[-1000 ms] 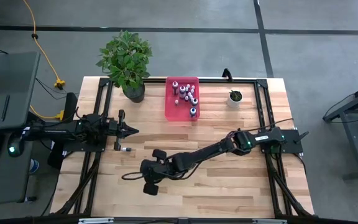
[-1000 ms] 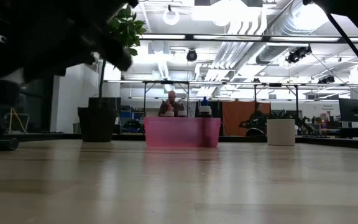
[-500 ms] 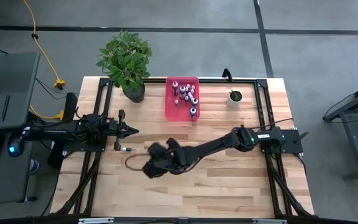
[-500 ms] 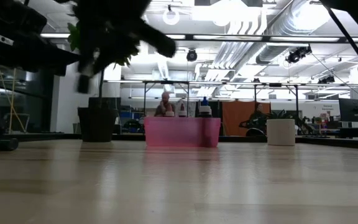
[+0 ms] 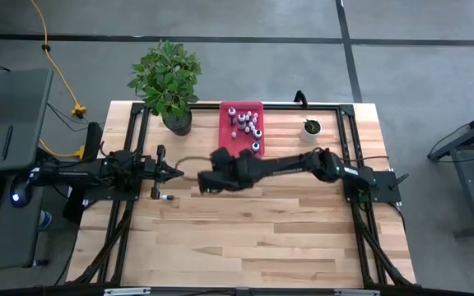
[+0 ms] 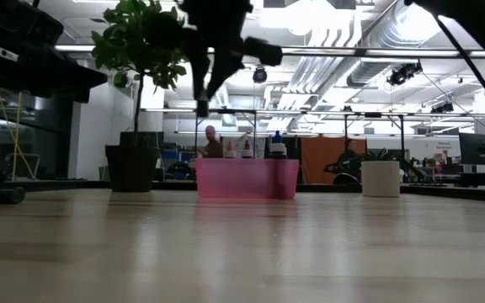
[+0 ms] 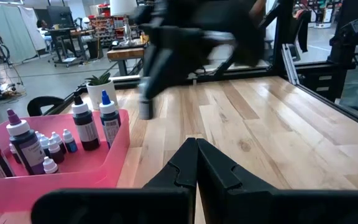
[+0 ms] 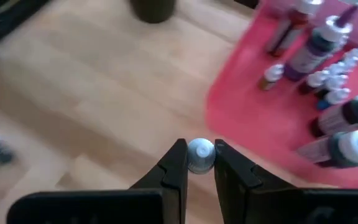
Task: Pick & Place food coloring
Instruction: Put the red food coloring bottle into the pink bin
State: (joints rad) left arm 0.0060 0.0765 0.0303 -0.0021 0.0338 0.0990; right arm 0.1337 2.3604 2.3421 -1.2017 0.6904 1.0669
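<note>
your right pincer is clenched on a small white-capped bottle, the cap showing between its two fingers in the right wrist view. seen from above, that pincer hangs over the middle of the tabletop, just short of the pink tray's near edge, with the arm stretched across from the right side. in the low view it hovers well above the wood (blurred, so the bottle itself is hard to make out there).

the rest of the food coloring bottles stand inside the pink tray at the far side of the tabletop, between the big leafy plant and the small white pot. the left wrist view shows several of them upright in the tray: tall ones with dark bodies and white or blue caps, and tiny ones clustered beside them.

your left pincer is clenched on nothing, fingers pressed together, held well above the left side of the tabletop and pointing towards the middle. another small bottle lies on its side on the wood just beside the left pincer, apart from it.
</note>
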